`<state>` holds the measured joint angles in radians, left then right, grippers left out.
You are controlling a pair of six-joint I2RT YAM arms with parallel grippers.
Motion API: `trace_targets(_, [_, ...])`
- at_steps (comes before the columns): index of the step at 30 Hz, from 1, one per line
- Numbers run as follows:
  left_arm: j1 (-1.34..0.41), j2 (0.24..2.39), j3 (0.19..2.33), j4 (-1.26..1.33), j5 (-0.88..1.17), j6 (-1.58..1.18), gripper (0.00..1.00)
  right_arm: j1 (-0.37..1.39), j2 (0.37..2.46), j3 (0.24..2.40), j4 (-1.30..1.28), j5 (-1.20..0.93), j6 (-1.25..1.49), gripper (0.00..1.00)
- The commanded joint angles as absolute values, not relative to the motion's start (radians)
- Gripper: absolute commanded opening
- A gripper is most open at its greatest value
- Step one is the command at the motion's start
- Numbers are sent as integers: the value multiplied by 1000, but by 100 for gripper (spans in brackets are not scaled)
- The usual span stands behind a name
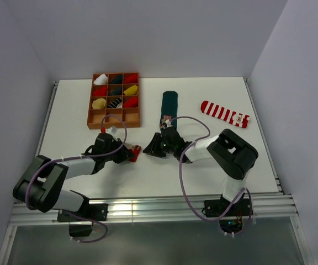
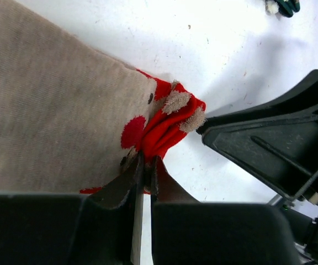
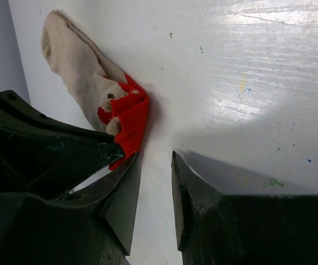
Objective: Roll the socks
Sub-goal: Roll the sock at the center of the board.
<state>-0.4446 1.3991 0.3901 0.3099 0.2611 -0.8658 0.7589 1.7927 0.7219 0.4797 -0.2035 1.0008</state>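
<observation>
The white counter (image 1: 70,110) carries everything, with the two arms reaching in from its near edge: the left arm (image 1: 65,165) angles toward the middle and the right arm (image 1: 231,149) bends leftward to meet it. At the far left stands an orange divided tray (image 1: 90,105) holding rolled bundles in several compartments. The dark green sock (image 1: 169,105) lies flat, lengthwise, at the far middle, and the red-and-white striped sock (image 1: 224,114) lies flat to its right, well apart from both hands. The beige sock (image 2: 54,110) lies near the middle of the counter, a little left. From above it is mostly hidden under the left arm and only its red toe shows. Its beige body stretches away to the left. The left hand (image 2: 145,160) is clamped tight on the bunched red toe, its jaws pressed together over the fabric. The right hand (image 3: 154,157) sits low on the counter just right of that toe, its jaws parted with only bare counter between them. One finger (image 2: 269,149) ends just beside the toe's tan tufts, and whether it touches them cannot be told.
</observation>
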Motion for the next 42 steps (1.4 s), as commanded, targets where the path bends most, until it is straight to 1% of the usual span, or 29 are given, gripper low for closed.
trace_targets(1, [-428, 1420, 351, 298, 310, -888, 0, 753, 1822, 770, 523, -187, 980, 36])
trace_targets(13, [-380, 1463, 316, 365, 364, -920, 0, 758, 1916, 825, 569, -250, 977, 40])
trace_targets(18, [-373, 1457, 319, 356, 361, -914, 0, 759, 1944, 848, 558, -253, 969, 40])
trace_targets(28, [-370, 1469, 324, 348, 365, -908, 0, 773, 1991, 925, 446, -230, 946, 40])
trace_targets(36, [-370, 1483, 319, 357, 367, -911, 0, 781, 2032, 983, 359, -229, 936, 43])
trace_targets(37, [-370, 1483, 319, 357, 364, -911, 0, 781, 2045, 989, 348, -232, 936, 42])
trace_targets(42, [-367, 1488, 316, 364, 367, -914, 0, 785, 2054, 994, 333, -232, 931, 32])
